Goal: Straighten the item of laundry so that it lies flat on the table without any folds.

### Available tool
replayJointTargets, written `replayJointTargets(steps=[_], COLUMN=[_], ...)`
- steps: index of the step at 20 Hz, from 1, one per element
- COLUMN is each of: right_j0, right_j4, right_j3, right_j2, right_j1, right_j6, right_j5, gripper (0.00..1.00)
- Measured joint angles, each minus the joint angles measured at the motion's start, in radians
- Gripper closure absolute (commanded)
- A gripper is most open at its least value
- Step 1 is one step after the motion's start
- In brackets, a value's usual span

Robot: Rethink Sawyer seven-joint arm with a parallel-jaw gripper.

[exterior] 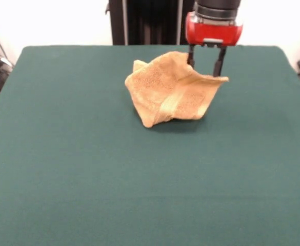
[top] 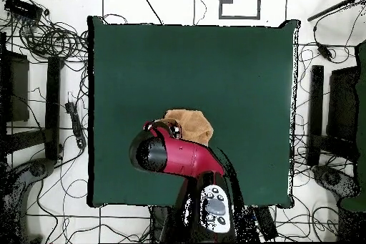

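From above, the red arm point(top: 179, 157) covers part of the towel point(top: 193, 125), most of the tan bunch pokes out past it, on the green tabletop point(top: 179, 62). Cables point(top: 50, 41) everywhere on the floor.

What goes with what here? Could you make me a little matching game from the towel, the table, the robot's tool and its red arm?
Things:
1. towel
2. table
3. tool
4. red arm

Descriptions:
A. dark green and flat, carrying everything else
B. two dark fingers spread apart, at the cloth's raised top edge
C. orange-tan, crumpled and standing up in folds
D. reaches in from the bottom of the overhead view, hiding part of the cloth

Pairs: 1-C, 2-A, 3-B, 4-D
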Motion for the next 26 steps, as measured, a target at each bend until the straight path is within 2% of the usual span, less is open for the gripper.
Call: replayJointTargets(steps=[13,18,26], right_j0=[-0.013,-0.07,-0.166], right_j4=[-0.105,-0.155,-0.234], right_j3=[-0.152,-0.224,-0.342], right_j2=[-0.047,-0.047,-0.043], right_j1=[-0.024,-0.017,0.047], right_j6=[0.0,0.0,0.0], right_j5=[0.037,0.047,0.047], gripper=[0.0,0.0,0.0])
